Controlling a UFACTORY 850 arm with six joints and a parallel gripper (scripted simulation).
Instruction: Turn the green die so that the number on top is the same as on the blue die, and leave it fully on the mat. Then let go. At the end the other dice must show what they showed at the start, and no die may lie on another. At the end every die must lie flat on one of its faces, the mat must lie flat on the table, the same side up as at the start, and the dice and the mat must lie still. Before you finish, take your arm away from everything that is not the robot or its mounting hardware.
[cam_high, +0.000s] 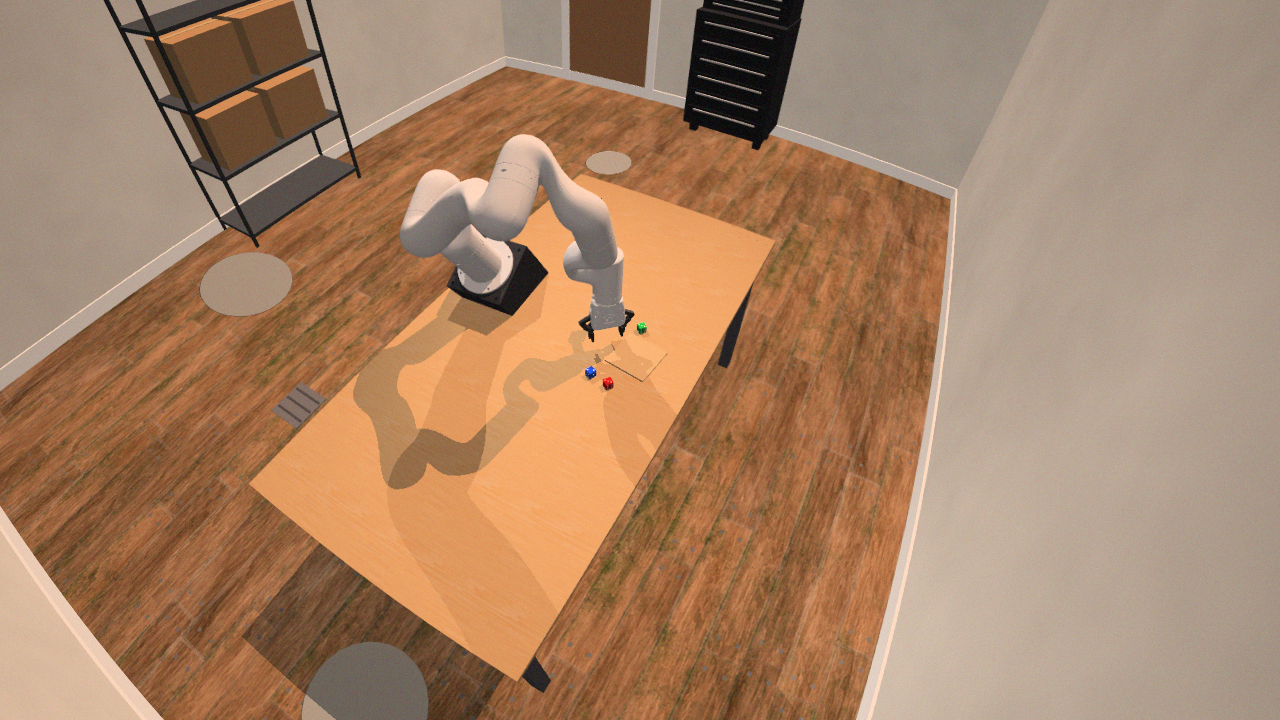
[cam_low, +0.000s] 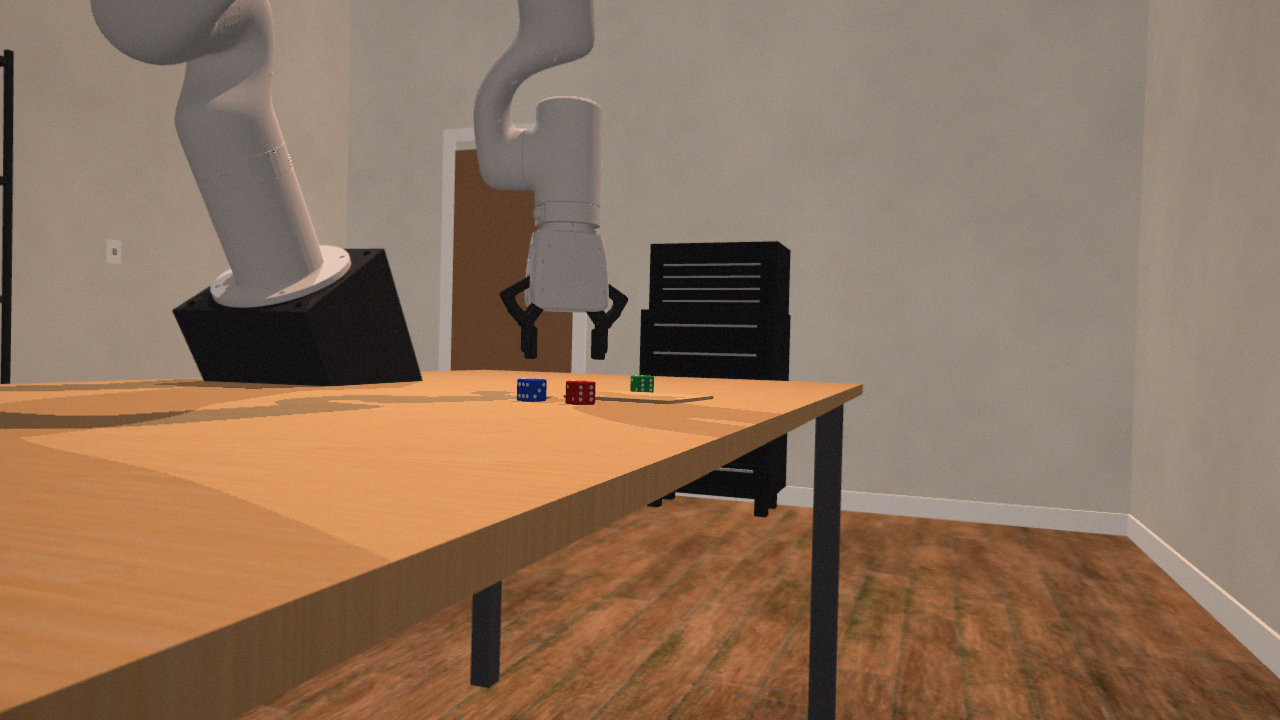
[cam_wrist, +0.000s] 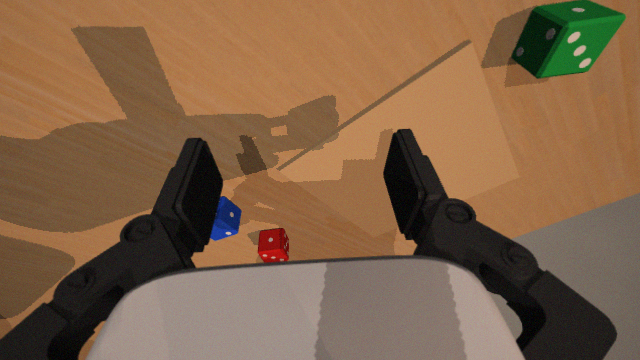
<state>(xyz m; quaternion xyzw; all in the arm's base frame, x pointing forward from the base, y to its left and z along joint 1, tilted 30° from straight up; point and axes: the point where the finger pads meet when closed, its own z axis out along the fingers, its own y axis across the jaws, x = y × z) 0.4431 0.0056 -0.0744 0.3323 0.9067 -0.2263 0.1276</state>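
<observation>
The green die (cam_high: 641, 327) lies on the table just off the far corner of the thin tan mat (cam_high: 635, 360). It also shows in the side view (cam_low: 641, 383) and at the top right of the wrist view (cam_wrist: 567, 39). The blue die (cam_high: 590, 372) (cam_low: 531, 389) (cam_wrist: 225, 219) and the red die (cam_high: 607, 383) (cam_low: 580, 392) (cam_wrist: 273, 245) lie side by side on the table next to the mat's near-left edge. My gripper (cam_high: 605, 329) (cam_low: 562, 344) (cam_wrist: 302, 156) is open and empty. It hangs above the mat's left part (cam_wrist: 400, 130), between the green die and the other two.
The arm's black base (cam_high: 497, 280) stands at the table's left edge. The table's right edge (cam_high: 707, 358) runs close to the right of the mat. A black drawer cabinet (cam_low: 716, 304) stands by the far wall.
</observation>
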